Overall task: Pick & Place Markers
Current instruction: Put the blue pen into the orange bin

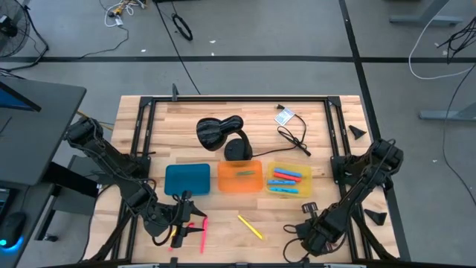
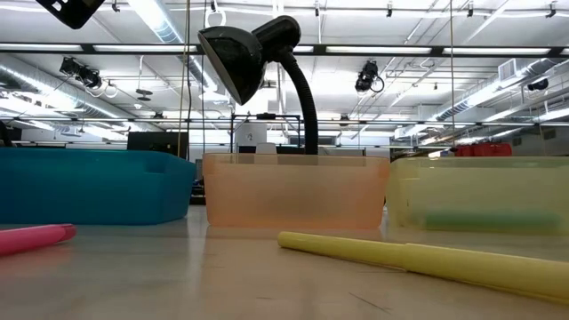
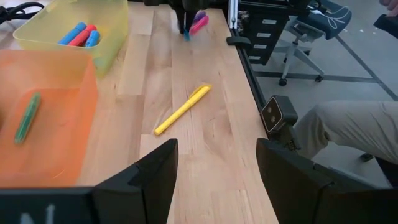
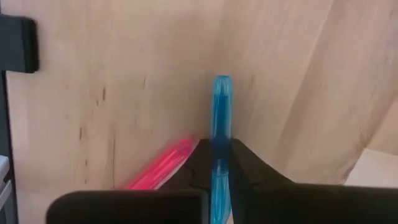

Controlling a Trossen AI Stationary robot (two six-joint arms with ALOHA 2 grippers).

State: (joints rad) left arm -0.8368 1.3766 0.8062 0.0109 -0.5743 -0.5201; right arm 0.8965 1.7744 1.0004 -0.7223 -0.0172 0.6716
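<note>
- The right tool (image 4: 217, 148) is clamped on a blue marker (image 4: 221, 99) near the bench's (image 1: 223, 112) front edge. The marker is held roughly flat along the wood. It looks gripped for a carry to the trays, though whether it has left the surface cannot be told.
- A pink marker (image 4: 163, 163) lies just beside that tool on the bench, untouched.
- The left tool (image 3: 217, 162) is spread wide and holds nothing. It sits raised at the front left, near another pink marker (image 1: 202, 227), and faces the yellow marker (image 3: 183, 109), probably its next pick.
- The yellow marker lies flat and alone in front of the orange tray (image 3: 62, 124), with bare wood all round for fingers to straddle it.
- The orange tray holds a green marker (image 3: 28, 116). The yellow tray (image 3: 118, 31) holds several blue and red ones, and both have room left.
- Both tools work close to the front edge, so a nudged marker could roll off.
</note>
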